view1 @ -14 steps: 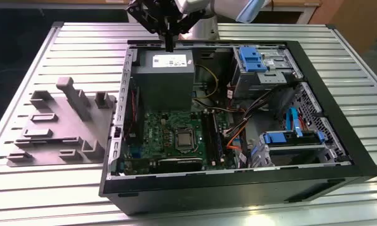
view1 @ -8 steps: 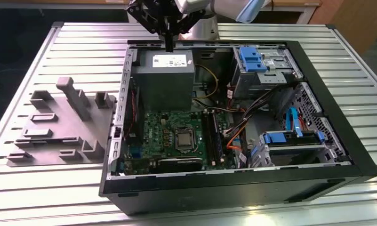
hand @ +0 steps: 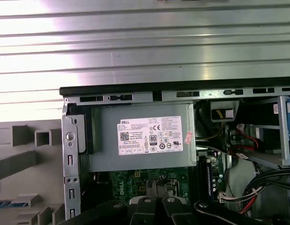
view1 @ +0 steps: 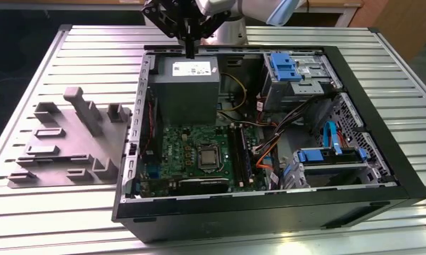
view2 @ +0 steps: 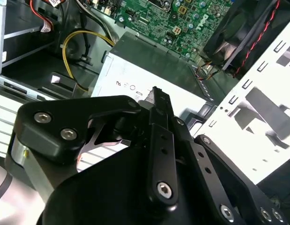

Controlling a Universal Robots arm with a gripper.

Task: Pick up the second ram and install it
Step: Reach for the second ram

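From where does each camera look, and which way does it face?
Exterior view: off the arm, high up, looking down on the open computer case; the gripper hangs over the power supply.
Second wrist view: on the wrist, close behind the gripper, facing the power supply and motherboard.
First wrist view: on the wrist, looking past the gripper at the power supply.
Shared: gripper and power supply.

The gripper [view1: 190, 55] over the open case [view1: 269, 206]
Closed to a narrow tip, it hangs above the grey power supply's [view1: 188, 87] far edge (green motherboard [view1: 191, 151] lies nearer).
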